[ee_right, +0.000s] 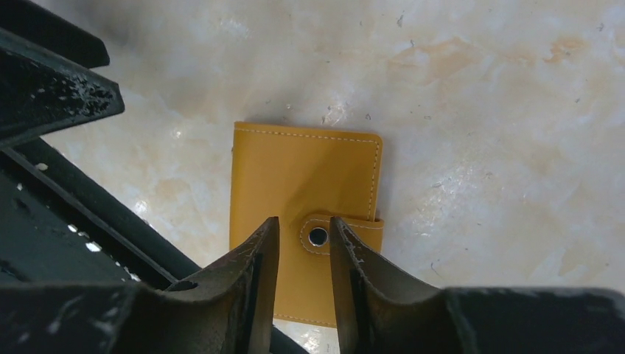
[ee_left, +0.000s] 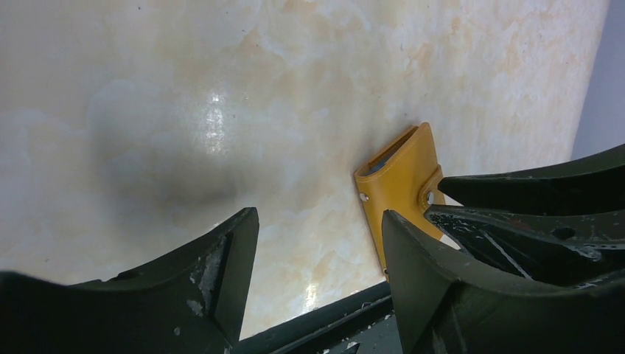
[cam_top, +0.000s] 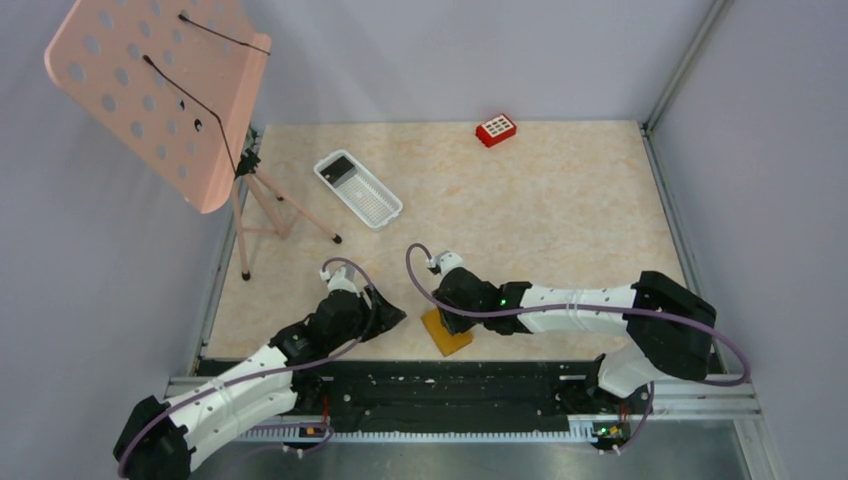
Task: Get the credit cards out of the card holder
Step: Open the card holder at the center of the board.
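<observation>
Right wrist view: noted card holder (ee_right: 306, 184) shut, snap (ee_right: 318, 236) fastened — opening and card removal left undone. Found right gripper (ee_right: 304, 225) narrowed above snap, gripping nothing; left gripper (ee_left: 318, 217) wide, empty.

my left arm (cam_top: 240, 388) and right arm (cam_top: 575, 300) are white shells with black joints, and a purple cable (cam_top: 409, 268) loops along each. a small green light (cam_top: 503, 296) glows on the right one. left claw (ee_left: 317, 221) and right claw (ee_right: 304, 225): thick black curved fingers (ee_right: 243, 284), scuffed, flecked pale.

Left fingers (ee_left: 221, 258) spread wide, right fingers (ee_right: 258, 273) narrowly parted.
</observation>
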You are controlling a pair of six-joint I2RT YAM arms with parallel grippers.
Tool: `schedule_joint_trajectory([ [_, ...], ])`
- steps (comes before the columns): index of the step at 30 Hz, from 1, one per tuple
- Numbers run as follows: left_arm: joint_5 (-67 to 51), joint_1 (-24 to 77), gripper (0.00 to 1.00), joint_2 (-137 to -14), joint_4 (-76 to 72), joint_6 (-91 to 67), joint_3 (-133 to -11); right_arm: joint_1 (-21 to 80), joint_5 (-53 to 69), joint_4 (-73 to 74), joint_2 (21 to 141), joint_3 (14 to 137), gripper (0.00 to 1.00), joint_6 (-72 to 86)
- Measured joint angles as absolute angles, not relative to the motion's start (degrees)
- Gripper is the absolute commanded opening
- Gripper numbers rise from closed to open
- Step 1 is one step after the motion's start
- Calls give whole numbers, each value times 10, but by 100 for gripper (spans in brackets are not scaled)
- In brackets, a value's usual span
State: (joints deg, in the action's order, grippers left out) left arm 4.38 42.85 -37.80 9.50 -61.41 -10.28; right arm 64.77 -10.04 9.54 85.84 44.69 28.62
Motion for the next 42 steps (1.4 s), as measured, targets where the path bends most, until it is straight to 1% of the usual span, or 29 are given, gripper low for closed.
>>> schedule_joint_trajectory([
  [7,49,429,68,-361,95,-614,-103,650,-94,124,858,447,37,245],
  [14,50,429,68,-361,95,-614,-103,671,-130,125,891,470,37,232],
  [16,50,429,68,-361,95,-614,-103,679,-147,124,905,481,32,231],
  [20,50,429,67,-361,95,-614,-103,690,-176,118,917,489,16,236],
  [22,51,429,68,-361,95,-614,-103,691,-180,115,917,488,10,242],
  [24,52,429,67,-361,95,-614,-103,693,-187,113,917,487,5,248],
  [27,52,429,67,-361,95,-614,-103,693,-194,106,915,481,0,260],
  [36,39,429,65,-385,72,-615,-103,689,-189,66,884,441,0,314],
  [42,30,429,64,-394,63,-614,-103,652,-149,63,805,392,0,373],
])
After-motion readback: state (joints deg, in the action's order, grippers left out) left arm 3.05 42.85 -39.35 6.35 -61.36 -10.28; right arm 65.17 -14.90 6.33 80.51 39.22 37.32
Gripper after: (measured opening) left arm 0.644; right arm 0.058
